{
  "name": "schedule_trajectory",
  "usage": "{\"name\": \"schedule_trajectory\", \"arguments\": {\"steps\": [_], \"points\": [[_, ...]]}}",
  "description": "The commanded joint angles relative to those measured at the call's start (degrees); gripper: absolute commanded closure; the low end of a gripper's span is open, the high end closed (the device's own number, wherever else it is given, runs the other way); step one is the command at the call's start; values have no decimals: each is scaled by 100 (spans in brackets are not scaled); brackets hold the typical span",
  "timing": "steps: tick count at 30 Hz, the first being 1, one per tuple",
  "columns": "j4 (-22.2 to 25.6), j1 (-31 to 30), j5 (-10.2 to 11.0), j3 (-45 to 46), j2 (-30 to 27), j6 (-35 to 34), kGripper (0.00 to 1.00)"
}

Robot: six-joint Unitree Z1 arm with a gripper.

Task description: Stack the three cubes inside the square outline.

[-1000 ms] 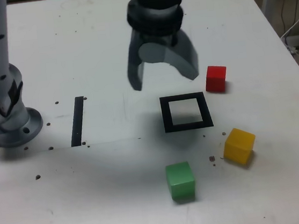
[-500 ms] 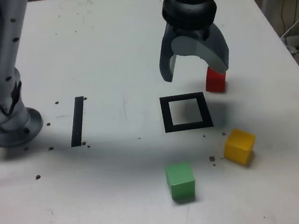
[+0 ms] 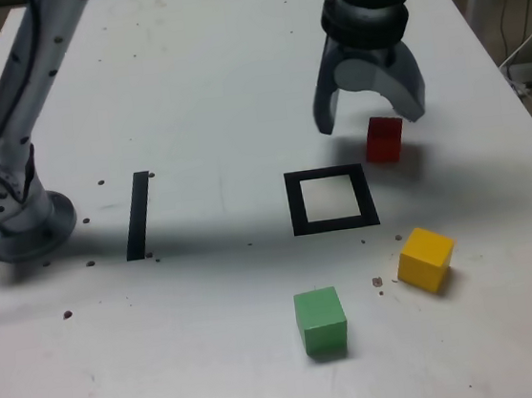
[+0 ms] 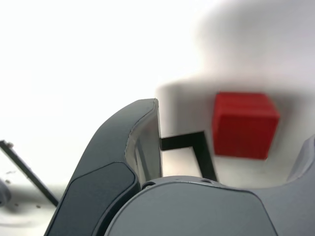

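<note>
Fingers (image 3: 373, 121): spread wide, nothing between them, above the counter (image 3: 217, 358), near the red cube (image 3: 384, 139). Red cube: just beside the square outline (image 3: 335, 225). Yellow cube (image 3: 427, 259), green cube (image 3: 321, 321): apart on the counter, outside the outline.

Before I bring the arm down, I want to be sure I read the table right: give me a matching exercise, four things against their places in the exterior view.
1. Hand
2. Red cube
3. Yellow cube
4. Green cube

A. On the table, right of the green cube
B. Open, above the table
C. On the table, nearest the view's bottom edge
D. On the table, just off the outline's upper right corner

Pairs: 1-B, 2-D, 3-A, 4-C
</note>
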Motion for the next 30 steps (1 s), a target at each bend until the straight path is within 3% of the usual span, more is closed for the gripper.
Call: {"name": "schedule_trajectory", "arguments": {"steps": [1, 5, 8, 14, 17, 20, 30], "points": [[5, 30, -44, -123, 147, 46, 5], [-1, 45, -137, -289, 349, 86, 9], [-3, 46, -195, -353, 453, 78, 17], [-20, 40, -184, -382, 523, -12, 57], [-32, 35, -152, -382, 518, -21, 71], [-34, 35, -142, -377, 512, -18, 76], [4, 31, -164, -377, 503, -18, 76]]}}
